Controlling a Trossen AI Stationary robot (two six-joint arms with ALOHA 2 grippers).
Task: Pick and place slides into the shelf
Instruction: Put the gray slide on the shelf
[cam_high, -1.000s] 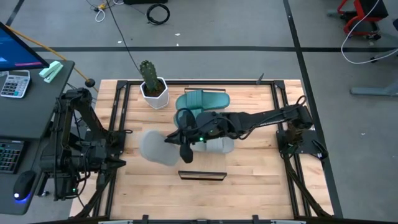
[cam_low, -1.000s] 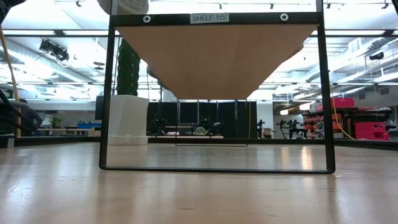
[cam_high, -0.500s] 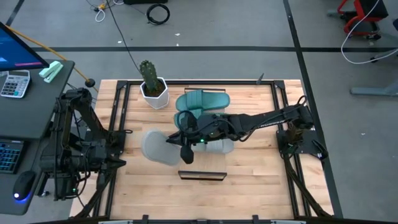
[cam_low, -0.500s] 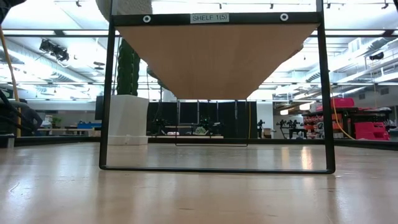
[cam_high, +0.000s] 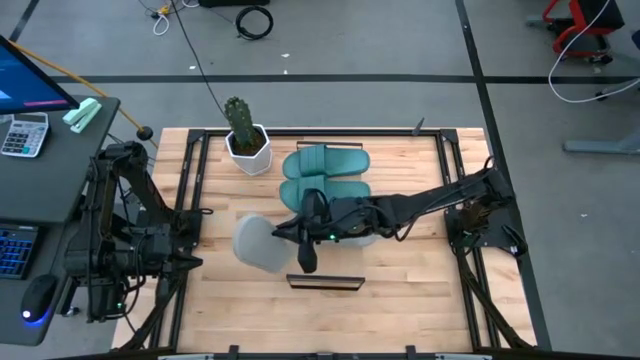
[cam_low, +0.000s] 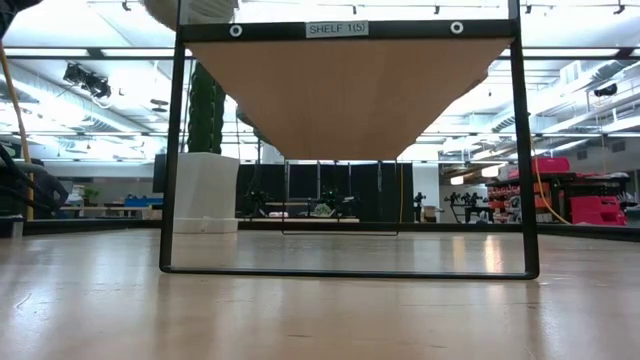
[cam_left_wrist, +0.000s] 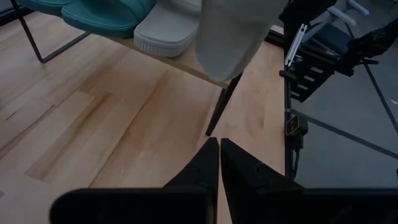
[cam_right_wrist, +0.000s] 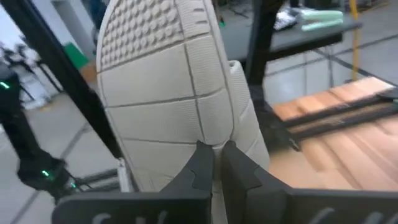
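Note:
Two teal slides (cam_high: 325, 160) (cam_high: 322, 190) and one grey slide (cam_high: 362, 238) lie side by side on the shelf (cam_high: 325, 283), a raised light-wood board on a black frame (cam_low: 350, 90). My right gripper (cam_high: 298, 238) reaches in from the table's right and is shut on the second grey slide (cam_high: 255, 243), held in the air left of the shelf's near end. This slide also shows in the left wrist view (cam_left_wrist: 230, 31). My left gripper (cam_left_wrist: 219, 149) is shut on nothing, folded back at the table's left edge. My right gripper pinches the grey slide between its two fingers at an edge (cam_right_wrist: 214, 134) where the ribbed sole meets the side. The fingers come nearly level from the table's right. The slide is lifted clear, sticking out past the fingertips toward the table's left, its sole (cam_right_wrist: 161, 81) facing the wrist.
A potted cactus (cam_high: 243, 135) in a white pot stands at the far left of the table, beside the shelf's far end. Bare plank tabletop (cam_high: 400, 290) lies on both sides of the shelf. A desk with a calculator (cam_high: 25, 133) stands off the table's left.
My right gripper has moved toward the table's near edge and slightly down, carrying the grey slide with it, still clear of the table. The second teal slide, partly under the arm before, now shows more.

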